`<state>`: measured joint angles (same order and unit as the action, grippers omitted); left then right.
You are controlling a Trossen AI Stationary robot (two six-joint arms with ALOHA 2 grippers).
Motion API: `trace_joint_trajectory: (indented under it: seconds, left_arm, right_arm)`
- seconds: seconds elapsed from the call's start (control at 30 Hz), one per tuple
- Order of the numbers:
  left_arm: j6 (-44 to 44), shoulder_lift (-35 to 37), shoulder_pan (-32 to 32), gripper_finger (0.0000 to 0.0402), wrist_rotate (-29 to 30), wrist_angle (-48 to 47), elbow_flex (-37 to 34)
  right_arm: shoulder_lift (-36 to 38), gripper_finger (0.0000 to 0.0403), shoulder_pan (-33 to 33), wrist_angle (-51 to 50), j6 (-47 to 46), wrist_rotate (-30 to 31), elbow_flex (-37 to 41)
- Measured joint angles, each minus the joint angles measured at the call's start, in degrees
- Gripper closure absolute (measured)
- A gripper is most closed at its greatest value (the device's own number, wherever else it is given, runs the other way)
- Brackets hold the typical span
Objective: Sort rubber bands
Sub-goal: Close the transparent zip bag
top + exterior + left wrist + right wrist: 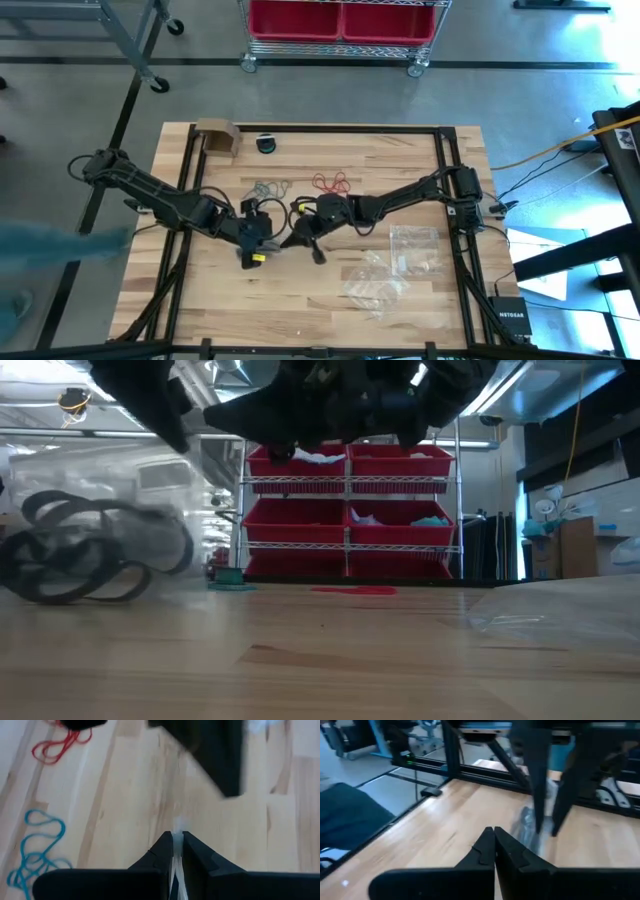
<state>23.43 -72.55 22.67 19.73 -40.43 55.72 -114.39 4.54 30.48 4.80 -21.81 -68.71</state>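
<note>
Clear bags (392,262) on the table (420,160) — cardboard box (216,137) far off.

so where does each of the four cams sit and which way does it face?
High: overhead, looking straight down; both arms meet mid-table, left hand, right hand.
Low: table height, facing the red bin shelving; arms overhead.
Left wrist: over shut fingers onto wood.
Right wrist: over shut fingers toward the table frame.
Shared: red rubber bands in high and left wrist.

One camera looks straight down on the tabletop (400,290); another sits level with it, seemingly facing the same red bins (345,520)
</note>
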Motion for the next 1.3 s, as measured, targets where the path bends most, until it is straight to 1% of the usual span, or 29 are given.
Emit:
trace_joint_trajectory:
  seconds: [0.07, 0.2, 0.3, 0.33, 0.43, 0.63, 0.77, 0.87, 0.97, 1.07, 1.23, 1.3]
  left_arm:
    - [1.2, 0.0, 0.1, 0.0382, 0.0, -1.3, 0.0]
    - [1.4, 0.0, 0.2, 0.0382, 0.0, -0.2, 0.0]
    - [1.2, 0.0, 0.2, 0.0382, 0.0, 0.5, 0.0]
    - [1.2, 0.0, 0.2, 0.0382, 0.0, 0.6, 0.0]
    - [1.1, 0.0, 0.2, 0.0382, -0.1, 0.7, 0.0]
    - [1.4, 0.0, 0.1, 0.0382, 0.0, 1.3, 0.0]
    - [1.2, 0.0, -0.2, 0.0382, 0.4, 3.5, 0.0]
    - [0.9, 0.0, -0.7, 0.0382, 0.4, 3.9, 0.0]
    - [1.2, 0.0, -1.0, 0.0382, 0.5, 4.1, 0.0]
    - [1.2, 0.0, -1.0, 0.0382, 0.5, 4.6, 0.0]
    - [2.2, 0.0, -1.1, 0.0382, 0.6, 5.0, -0.1]
    - [3.3, 0.0, -1.1, 0.0382, 0.8, 4.9, -0.1]
  right_arm:
    - [0.0, 0.0403, 0.0, 0.0, 0.0, 0.7, 0.0]
    - [0.0, 0.0403, 0.0, -1.2, -1.7, 8.2, 0.0]
    - [0.2, 0.0399, -0.1, -2.2, -6.7, 13.2, 0.0]
    - [0.3, 0.0394, -0.1, -2.2, -8.1, 13.9, 0.0]
    - [0.5, 0.0369, 0.0, -0.8, -9.3, 13.8, 0.0]
    - [0.2, 0.0301, 0.8, -0.2, -9.4, 14.7, 0.0]
    - [0.2, 0.0284, 0.7, -0.1, -10.5, 14.7, 0.0]
    - [0.2, 0.0287, 0.7, -0.1, -10.6, 14.7, 0.0]
    - [0.2, 0.0300, 0.7, -0.1, -10.6, 14.9, 0.0]
    - [0.2, 0.0327, 0.7, 0.1, -10.5, 15.2, 0.0]
    - [0.1, 0.0391, 0.8, 0.3, -7.2, 15.1, 0.0]
    - [0.1, 0.0397, 1.1, 0.2, -6.0, 17.2, 0.0]
